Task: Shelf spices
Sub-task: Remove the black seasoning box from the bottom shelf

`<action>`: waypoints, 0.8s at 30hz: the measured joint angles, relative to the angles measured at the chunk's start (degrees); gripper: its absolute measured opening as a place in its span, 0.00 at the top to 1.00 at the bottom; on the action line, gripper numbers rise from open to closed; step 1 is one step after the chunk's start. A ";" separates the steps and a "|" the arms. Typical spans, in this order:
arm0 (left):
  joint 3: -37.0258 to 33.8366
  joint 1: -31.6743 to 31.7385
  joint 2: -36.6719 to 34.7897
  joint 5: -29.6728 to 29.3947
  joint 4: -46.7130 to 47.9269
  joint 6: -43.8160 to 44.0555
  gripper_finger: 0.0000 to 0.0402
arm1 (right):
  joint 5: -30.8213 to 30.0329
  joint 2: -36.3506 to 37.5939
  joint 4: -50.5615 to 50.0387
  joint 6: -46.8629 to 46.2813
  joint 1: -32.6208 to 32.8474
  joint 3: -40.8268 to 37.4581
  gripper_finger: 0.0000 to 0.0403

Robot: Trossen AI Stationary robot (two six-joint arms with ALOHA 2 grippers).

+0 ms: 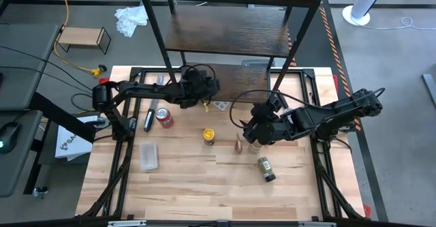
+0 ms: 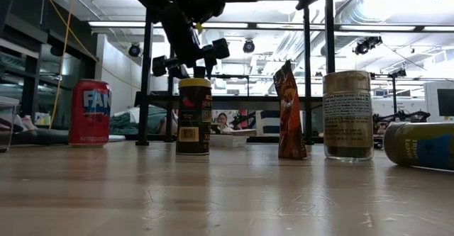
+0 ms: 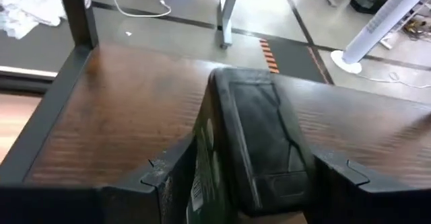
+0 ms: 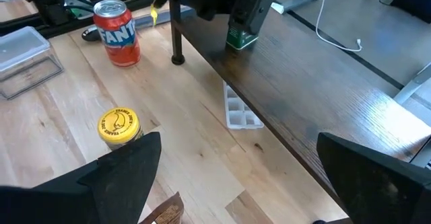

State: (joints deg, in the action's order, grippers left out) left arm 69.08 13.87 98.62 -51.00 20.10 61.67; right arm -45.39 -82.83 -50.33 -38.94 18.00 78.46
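My left gripper (image 1: 204, 91) reaches over the shelf's lowest dark board (image 3: 121, 116), shut on a small black box (image 3: 259, 130) with a green side. On the table stand a yellow-lidded jar (image 1: 209, 136), a brown packet (image 1: 238, 144) and a tan-lidded jar (image 2: 347, 115). A dark greenish jar (image 1: 266, 168) lies on its side. My right gripper (image 4: 249, 183) hangs open above the table near the tan-lidded jar, touching nothing. My left gripper pinches the black box by two opposite sides (image 3: 202, 163) between its two fingers. The fingers slant down from the table's left toward the shelf. The box stands roughly upright, its green lower end (image 4: 241, 41) at the board; whether it rests there I cannot tell.
A red can (image 1: 164, 118), a black marker (image 1: 150, 120) and a clear plastic box (image 1: 149, 155) lie at the table's left. A flat clear plastic piece (image 4: 241, 113) lies by the shelf's front edge. The shelf's black post (image 4: 176, 29) stands near my left gripper.
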 joint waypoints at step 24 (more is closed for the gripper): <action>-0.02 -8.18 -8.34 8.35 3.76 -23.21 0.74 | -1.73 1.94 -0.60 -4.31 0.02 -0.07 0.02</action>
State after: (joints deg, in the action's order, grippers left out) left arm 69.06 5.69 90.28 -42.66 23.86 38.47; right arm -47.12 -80.89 -50.93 -43.25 18.02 78.39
